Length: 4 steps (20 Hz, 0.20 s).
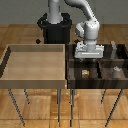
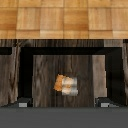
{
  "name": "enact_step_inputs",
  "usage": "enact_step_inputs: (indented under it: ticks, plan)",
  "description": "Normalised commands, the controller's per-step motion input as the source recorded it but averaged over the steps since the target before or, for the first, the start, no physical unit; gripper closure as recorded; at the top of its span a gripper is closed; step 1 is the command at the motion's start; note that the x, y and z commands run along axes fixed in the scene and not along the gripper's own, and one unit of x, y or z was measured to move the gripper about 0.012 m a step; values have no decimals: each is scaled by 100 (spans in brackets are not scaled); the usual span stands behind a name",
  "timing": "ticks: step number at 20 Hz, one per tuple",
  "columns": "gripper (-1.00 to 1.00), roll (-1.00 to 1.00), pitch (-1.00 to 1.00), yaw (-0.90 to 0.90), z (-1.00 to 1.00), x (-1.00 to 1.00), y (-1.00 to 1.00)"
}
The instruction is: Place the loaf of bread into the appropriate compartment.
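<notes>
The loaf of bread [image 2: 60, 83] is a tiny brown lump lying on the floor of one cell of the dark-brown wooden bin [image 2: 26, 65]. It lies against a small low grey cube [image 2: 73, 86]. In the exterior view the bread [image 1: 85, 73] shows in the near cell on the left side of the bin [image 1: 95, 83]. My gripper [image 1: 90, 56] hangs above the bin's left side, clear of the bread. It is open and empty. In the wrist view the gripper [image 2: 64, 103] shows only its fingertips [image 2: 22, 103], wide apart and on either side of the bread.
A whitish rounded piece [image 1: 117, 71] lies in the near cell towards the exterior view's right. A light tan undivided tray [image 1: 35, 80] stands against the bin on the exterior view's left. Both rest on thin legs. The black robot base [image 1: 55, 30] is behind.
</notes>
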Motion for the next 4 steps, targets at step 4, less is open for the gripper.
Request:
enact_step_inputs:
  ticks: [4]
  plan:
    - [-100, 0, 0, 0, 0, 0, 0]
